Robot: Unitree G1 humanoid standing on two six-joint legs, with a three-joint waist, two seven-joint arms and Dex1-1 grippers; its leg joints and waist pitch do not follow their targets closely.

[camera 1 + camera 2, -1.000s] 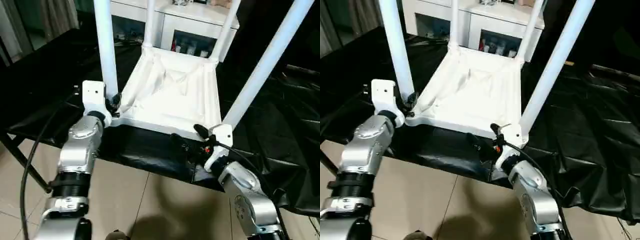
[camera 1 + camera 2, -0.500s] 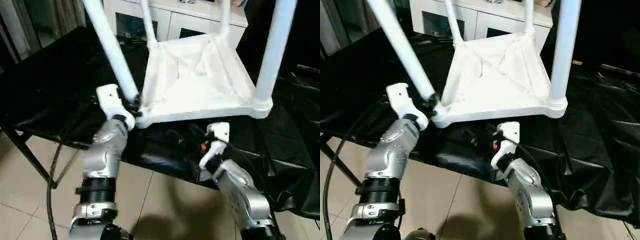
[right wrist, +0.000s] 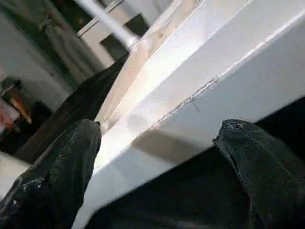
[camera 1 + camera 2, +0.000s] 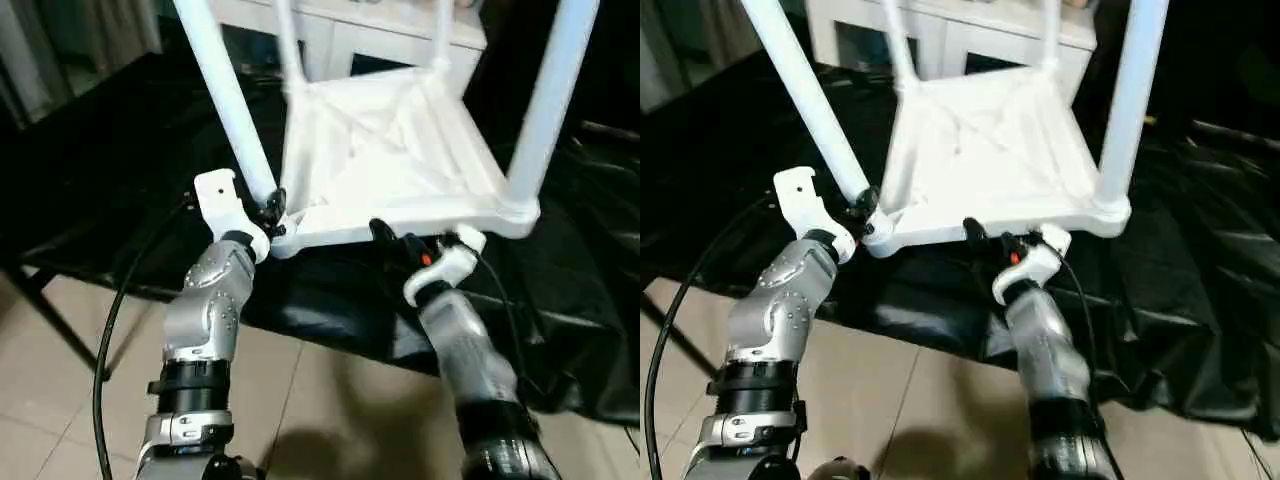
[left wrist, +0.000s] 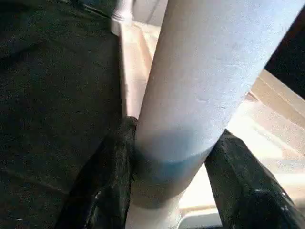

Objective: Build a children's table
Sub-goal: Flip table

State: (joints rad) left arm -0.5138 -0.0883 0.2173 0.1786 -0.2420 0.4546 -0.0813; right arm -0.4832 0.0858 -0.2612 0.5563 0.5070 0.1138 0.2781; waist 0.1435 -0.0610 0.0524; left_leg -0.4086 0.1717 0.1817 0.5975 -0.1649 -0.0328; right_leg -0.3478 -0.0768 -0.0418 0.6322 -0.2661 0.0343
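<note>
The children's table [image 4: 390, 150] lies upside down on the black cloth, white ribbed underside up, with its legs standing in the corner sockets. My left gripper [image 4: 272, 208] is shut on the near-left leg [image 4: 225, 95] just above its socket. In the left wrist view, both black fingers [image 5: 112, 176] press against that leg [image 5: 209, 71]. At the middle of the table's near rim my right gripper [image 4: 400, 240] is open. The right wrist view shows its fingers [image 3: 57, 176] spread wide, with the white rim [image 3: 200, 95] just beyond them. The near-right leg [image 4: 555, 100] stands free.
The black-cloth work table [image 4: 120, 170] ends just below the grippers, with tiled floor [image 4: 60, 380] under it. A white cabinet [image 4: 370, 35] stands behind the legs. A black cable [image 4: 120, 310] loops beside my left forearm. Crumpled cloth lies at the right.
The children's table has turned on the cloth with my left gripper still on its leg. My right gripper left the near-right corner, dropped away, then rose to the near rim.
</note>
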